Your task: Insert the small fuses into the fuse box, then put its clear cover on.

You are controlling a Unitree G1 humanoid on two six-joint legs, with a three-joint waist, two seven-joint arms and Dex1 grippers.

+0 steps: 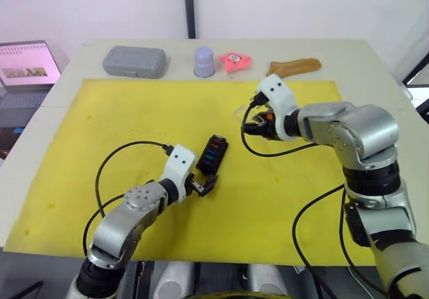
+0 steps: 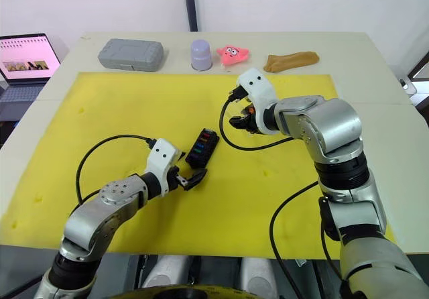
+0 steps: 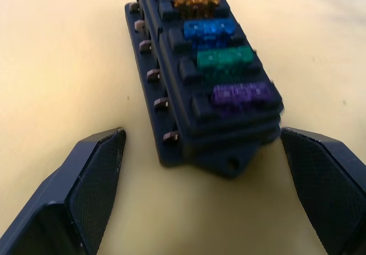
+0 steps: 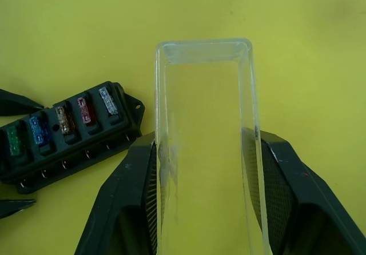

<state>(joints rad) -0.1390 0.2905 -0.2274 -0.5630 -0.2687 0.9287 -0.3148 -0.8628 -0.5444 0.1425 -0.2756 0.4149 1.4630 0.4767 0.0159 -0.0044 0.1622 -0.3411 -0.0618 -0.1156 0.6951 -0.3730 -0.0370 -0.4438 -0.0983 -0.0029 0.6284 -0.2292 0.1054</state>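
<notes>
Right gripper (image 4: 206, 192) around clear cover (image 4: 205, 146), beside fuse box (image 4: 68, 130)

A lab or office test bench: a pale table (image 1: 375, 64) against a plain white wall, covered by a yellow mat (image 1: 134, 118). At the far left of the frame an open laptop (image 1: 23, 68) sits on a side desk.
</notes>
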